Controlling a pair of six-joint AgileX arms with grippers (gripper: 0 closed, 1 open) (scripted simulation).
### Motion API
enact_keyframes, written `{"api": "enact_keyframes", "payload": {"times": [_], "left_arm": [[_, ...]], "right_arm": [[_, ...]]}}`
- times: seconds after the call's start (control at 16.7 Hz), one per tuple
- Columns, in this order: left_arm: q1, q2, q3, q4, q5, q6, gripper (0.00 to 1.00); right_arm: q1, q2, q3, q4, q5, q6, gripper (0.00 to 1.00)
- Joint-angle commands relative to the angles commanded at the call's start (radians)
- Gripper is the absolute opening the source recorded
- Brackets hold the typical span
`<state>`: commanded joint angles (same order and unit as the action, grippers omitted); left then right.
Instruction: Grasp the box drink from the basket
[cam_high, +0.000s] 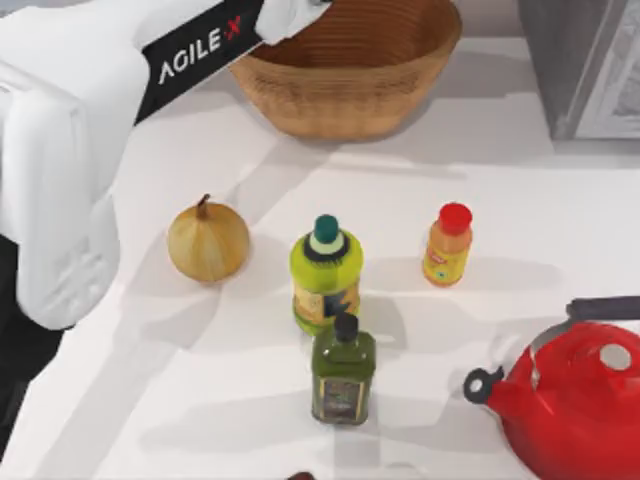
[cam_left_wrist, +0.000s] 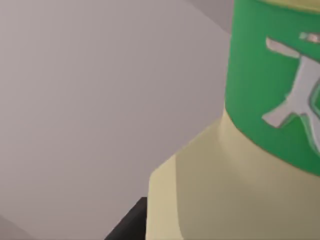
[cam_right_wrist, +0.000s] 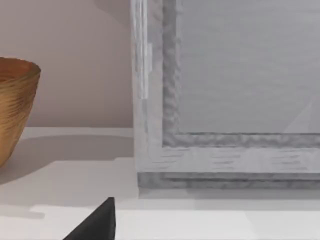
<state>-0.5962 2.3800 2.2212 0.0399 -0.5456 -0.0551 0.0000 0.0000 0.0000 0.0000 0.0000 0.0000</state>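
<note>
Apparently the left arm (cam_high: 150, 60) reaches over the basket (cam_high: 350, 90) with the box drink (cam_left_wrist: 235, 190) close by its tool, whose grip I cannot tell; lifting comes next.

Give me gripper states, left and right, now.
Left gripper: over the basket, close against the box drink; fingers cannot be told.
Right gripper: cannot be told.

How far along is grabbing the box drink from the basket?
Done: the left arm stretches over the basket. In hand: the box drink sits right up against its wrist camera, though a firm grasp can't be confirmed. Left: securing the grasp. The right arm idles facing the grey cabinet.
</note>
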Motion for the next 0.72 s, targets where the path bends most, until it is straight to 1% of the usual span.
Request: {"api": "enact_keyframes", "payload": {"times": [0.18,0.36,0.54,0.72], "left_arm": [[0.008,-0.087,-0.09,0.012,-0.01,0.001,0.0],[0.03,-0.262,-0.271,0.024,-0.021,0.007,0.0],[0.071,-0.517,-0.529,0.025,-0.02,0.02,0.0],[0.132,-0.829,-0.846,0.013,0.006,0.038,0.0]], "right_arm": [[0.0,0.0,0.0,0.0,0.0,0.0,1.0],[0.0,0.0,0.0,0.0,0.0,0.0,1.0],[0.0,0.0,0.0,0.0,0.0,0.0,1.0],[0.0,0.0,0.0,0.0,0.0,0.0,1.0]]}}
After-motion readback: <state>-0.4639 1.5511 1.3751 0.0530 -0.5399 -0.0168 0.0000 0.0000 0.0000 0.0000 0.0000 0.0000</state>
